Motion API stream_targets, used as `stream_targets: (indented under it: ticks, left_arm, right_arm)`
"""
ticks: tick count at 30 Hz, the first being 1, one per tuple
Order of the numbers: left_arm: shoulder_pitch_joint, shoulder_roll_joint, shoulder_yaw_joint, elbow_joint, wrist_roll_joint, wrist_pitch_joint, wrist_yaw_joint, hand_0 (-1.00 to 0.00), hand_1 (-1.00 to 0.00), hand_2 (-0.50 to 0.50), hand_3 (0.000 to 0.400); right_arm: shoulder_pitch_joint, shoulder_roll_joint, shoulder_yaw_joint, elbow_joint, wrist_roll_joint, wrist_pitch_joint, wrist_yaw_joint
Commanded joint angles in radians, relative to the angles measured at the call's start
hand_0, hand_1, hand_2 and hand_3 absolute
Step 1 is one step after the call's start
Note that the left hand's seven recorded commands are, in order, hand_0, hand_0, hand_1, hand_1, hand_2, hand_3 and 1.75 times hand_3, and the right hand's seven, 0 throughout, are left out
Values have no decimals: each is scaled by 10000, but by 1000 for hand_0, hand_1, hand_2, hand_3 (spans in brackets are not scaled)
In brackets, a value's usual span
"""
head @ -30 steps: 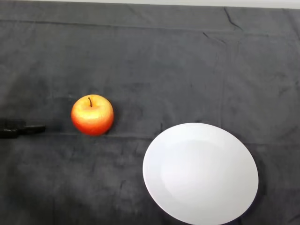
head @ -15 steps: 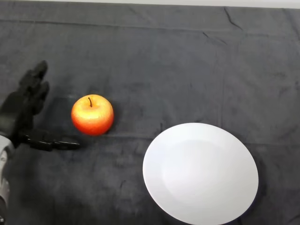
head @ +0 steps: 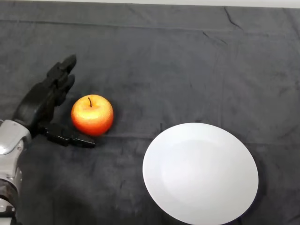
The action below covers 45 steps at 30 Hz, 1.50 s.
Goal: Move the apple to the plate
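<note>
Flanking apple (head: 92, 115) | robot hand (head: 40, 104) spread wide | stem up | plate (head: 200, 173) apart, right

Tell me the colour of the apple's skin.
The apple is red-orange with a yellow patch around the stem, seen best in the head view.

I lose the plate (head: 200, 173) at its near rim, cut by the bottom edge; my left arm (head: 9, 164) runs off the left and bottom edges
</note>
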Motion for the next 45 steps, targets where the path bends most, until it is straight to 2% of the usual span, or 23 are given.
stream_targets:
  ticks: [1, 8, 18, 19, 20, 21, 22, 23, 24, 26, 39, 45]
  left_arm:
    - [-212, -138, -208, 292, 224, -369, 64, 0, 0, 0, 0]
    - [-5, -204, -478, 403, 523, -467, 97, 0, 0, 0, 0]
    - [101, -257, -905, 621, 968, -145, 108, 0, 0, 0, 0]
    - [104, -251, -936, 638, 998, -105, 92, 0, -39, 20, 16]
    - [108, -246, -966, 655, 1027, -66, 78, -137, -388, 125, 155]
    - [112, -237, -1004, 675, 1064, -14, 56, -247, -600, 176, 240]
    - [115, -228, -1031, 689, 1090, 23, 38, -525, -945, 210, 378]
    - [113, -218, -1056, 703, 1114, 64, 18, -596, -976, 190, 391]
    - [99, -202, -1086, 720, 1143, 124, -12, -753, -1000, 124, 400]
    - [78, -181, -1128, 740, 1183, 209, -51, -1000, -1000, 0, 400]
    - [-317, -75, -1273, 688, 1351, 584, -171, -1000, -1000, 0, 400]
    - [-611, -67, -1207, 520, 1313, 518, -93, -1000, -1000, 0, 400]
  right_arm:
    - [284, -27, -70, 196, 58, 93, 27]
    - [282, -27, -70, 198, 57, 92, 26]
    - [281, -27, -70, 201, 57, 90, 26]
    - [281, -27, -70, 202, 57, 90, 26]
    - [281, -27, -70, 202, 57, 90, 26]
    - [281, -27, -70, 202, 57, 90, 26]
    - [281, -27, -70, 202, 57, 90, 26]
    - [280, -27, -70, 202, 57, 89, 26]
    - [280, -27, -70, 203, 57, 89, 26]
    - [280, -27, -70, 203, 56, 89, 25]
    - [278, -27, -69, 207, 56, 87, 25]
    - [277, -27, -69, 209, 56, 86, 25]
